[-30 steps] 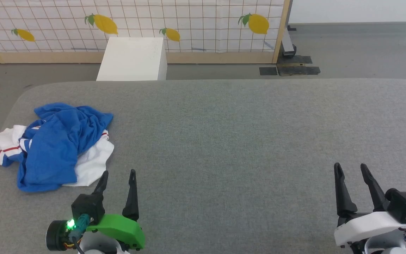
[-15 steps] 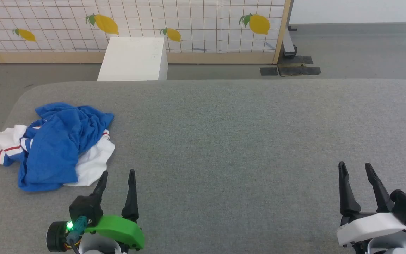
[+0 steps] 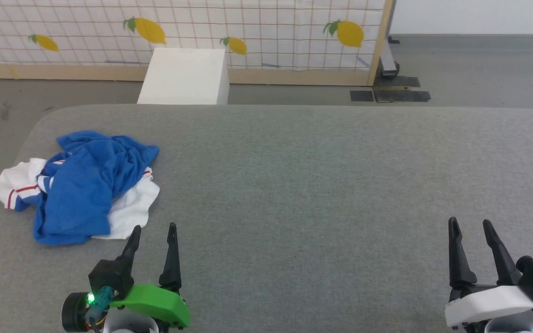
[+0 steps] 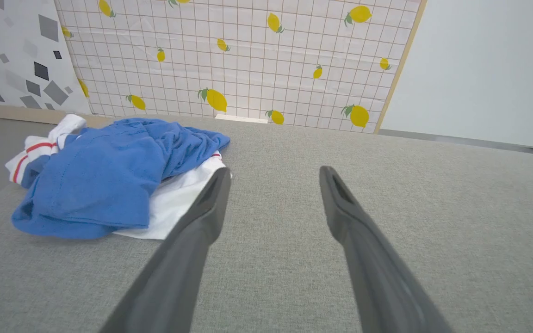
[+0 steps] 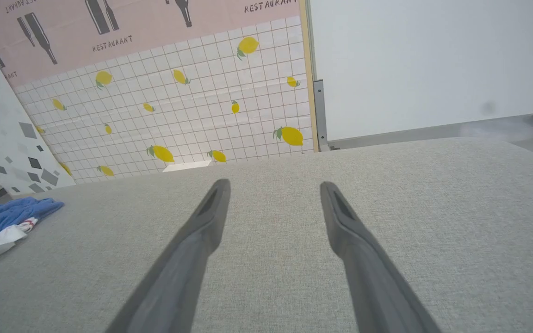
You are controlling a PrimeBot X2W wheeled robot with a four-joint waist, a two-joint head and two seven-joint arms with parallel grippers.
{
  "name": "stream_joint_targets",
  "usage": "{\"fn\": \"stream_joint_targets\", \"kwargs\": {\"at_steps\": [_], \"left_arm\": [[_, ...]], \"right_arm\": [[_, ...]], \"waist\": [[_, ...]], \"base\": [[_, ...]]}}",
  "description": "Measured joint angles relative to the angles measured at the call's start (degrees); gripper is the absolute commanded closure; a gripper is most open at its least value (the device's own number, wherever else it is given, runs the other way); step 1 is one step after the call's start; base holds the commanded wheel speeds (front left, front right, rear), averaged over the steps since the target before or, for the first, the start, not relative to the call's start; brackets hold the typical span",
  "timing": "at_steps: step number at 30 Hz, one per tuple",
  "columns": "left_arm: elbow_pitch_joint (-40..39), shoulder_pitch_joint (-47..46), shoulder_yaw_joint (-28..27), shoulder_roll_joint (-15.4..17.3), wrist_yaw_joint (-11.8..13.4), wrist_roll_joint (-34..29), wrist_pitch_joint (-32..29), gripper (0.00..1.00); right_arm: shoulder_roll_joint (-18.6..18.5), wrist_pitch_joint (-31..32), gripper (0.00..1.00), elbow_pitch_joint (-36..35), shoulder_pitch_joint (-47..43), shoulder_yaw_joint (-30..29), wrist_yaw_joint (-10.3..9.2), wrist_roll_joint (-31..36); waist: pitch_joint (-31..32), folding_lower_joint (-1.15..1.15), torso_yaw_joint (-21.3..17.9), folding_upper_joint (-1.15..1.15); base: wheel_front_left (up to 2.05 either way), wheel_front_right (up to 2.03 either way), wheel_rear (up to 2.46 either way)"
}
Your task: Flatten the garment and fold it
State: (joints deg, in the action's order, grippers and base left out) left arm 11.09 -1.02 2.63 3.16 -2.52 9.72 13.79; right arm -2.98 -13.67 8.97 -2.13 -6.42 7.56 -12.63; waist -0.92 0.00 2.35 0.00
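The crumpled royal-blue soft jersey (image 3: 81, 185) has white sleeves with red stripes; the grey woven fabric tabletop (image 3: 317, 185) is plain; the white grid-lined backdrop panel (image 3: 271, 27) bears yellow lemons (green-leaved); the smooth rectangular box (image 3: 183, 76) is white.

One garment (image 3: 83, 185) — one white box (image 3: 183, 76)

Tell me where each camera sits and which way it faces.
Head view: on the head, looking forward and down at the table; left gripper lower left, right gripper lower right, both open.
Left wrist view: on the left wrist, along its two fingers past the crumpled garment to the lemon screen.
Right wrist view: on the right wrist, along its fingers across the table; garment far left.
Shared: garment and lemon screen, in all three.
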Motion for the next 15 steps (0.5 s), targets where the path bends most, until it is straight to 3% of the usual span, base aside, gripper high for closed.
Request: {"fn": "stream_joint_targets", "kwargs": {"at_steps": [15], "left_arm": [[0.05,-0.07,-0.82,-0.08,0.09,0.53,0.93,0.0]], "right_arm": [[0.05,-0.99,0.0,0.92,-0.19,1.7,0.0,1.46]], "waist": [[0.05,0.0,8.49,0.0]], "base": [[0.0,0.0,0.0]]}}
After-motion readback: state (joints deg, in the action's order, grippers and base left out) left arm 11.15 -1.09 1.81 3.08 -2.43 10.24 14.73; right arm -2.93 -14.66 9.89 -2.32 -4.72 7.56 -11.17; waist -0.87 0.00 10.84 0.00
